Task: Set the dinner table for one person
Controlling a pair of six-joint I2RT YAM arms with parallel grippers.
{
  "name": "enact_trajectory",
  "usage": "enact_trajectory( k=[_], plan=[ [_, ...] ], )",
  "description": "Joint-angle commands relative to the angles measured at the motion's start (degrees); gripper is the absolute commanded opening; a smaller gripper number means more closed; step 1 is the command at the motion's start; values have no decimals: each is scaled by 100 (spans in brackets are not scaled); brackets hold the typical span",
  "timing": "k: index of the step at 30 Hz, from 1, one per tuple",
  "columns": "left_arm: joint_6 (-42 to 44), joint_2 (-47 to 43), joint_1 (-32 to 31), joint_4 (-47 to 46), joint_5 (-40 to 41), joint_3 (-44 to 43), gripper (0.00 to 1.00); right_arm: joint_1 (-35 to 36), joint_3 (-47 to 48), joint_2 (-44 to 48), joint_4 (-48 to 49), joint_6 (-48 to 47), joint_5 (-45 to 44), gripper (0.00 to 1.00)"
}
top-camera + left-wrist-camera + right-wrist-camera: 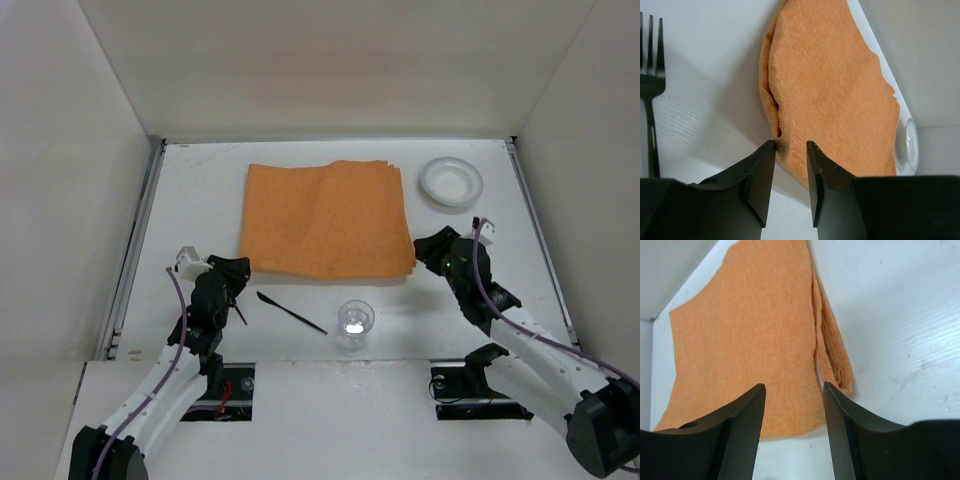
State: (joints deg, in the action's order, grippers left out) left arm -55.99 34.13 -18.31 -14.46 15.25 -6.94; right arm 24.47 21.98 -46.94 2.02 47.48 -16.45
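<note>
The surface lies under both pairs of fingers and extends on all sides of them. The orange cloth is spread flat on it, ahead of both.

The left fingers stand with a narrow gap and hold nothing. The near left corner of the cloth is just in front of their tips, a little puckered. The right fingers stand wider and are also empty, with the near right corner of the cloth just ahead of them.

I judge that the cloth is still being straightened and its near corners come next. The white plate sits ahead of the right fingers, near them and just beside the far right corner of the cloth. The right arm is therefore clearly the nearer one for it.

The black knife lies to the right of the left fingers and nearer to the bases. Its long axis slants from them toward the clear cup, which stands between the two arms.

There is bare surface on both sides of the cloth. The rail and the wall are close beyond the plate, so I think a lift there should go upward first.
</note>
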Motion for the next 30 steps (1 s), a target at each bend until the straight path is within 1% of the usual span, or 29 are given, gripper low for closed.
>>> enact_trajectory(
  k=[1,3,4,5,6,9,12,14,17,21,25,30],
  plan=[
    [193,-432,-160,891,601,-281,31,88,508,-332,-273,-327,-307,52],
    [290,-434,-239,892,873,-325,34,211,667,-806,-45,-398,-167,44],
    [325,-294,-291,814,997,-378,34,255,763,-1078,60,-433,-79,36],
    [377,-75,-344,691,1068,-448,34,299,869,-1333,166,-459,18,31],
    [421,127,-397,559,1103,-501,34,369,974,-1588,280,-503,114,28],
    [623,979,-616,-90,1077,-755,34,572,1159,-2187,606,-556,221,28],
    [799,1867,-810,-697,1068,-993,35,642,1169,-2661,808,-372,247,29],
    [879,2543,-793,-944,981,-1134,36,625,1037,-2899,896,-74,344,29],
    [826,3203,-679,-1068,875,-1126,35,625,774,-3075,967,261,449,29],
    [914,3398,-670,-998,1024,-976,35,590,545,-3006,844,375,388,29],
    [976,3425,-731,-559,1209,-941,36,546,395,-2909,686,525,397,30],
    [844,3074,-1038,152,1297,-985,36,563,316,-2611,353,551,292,31]
  ],
)
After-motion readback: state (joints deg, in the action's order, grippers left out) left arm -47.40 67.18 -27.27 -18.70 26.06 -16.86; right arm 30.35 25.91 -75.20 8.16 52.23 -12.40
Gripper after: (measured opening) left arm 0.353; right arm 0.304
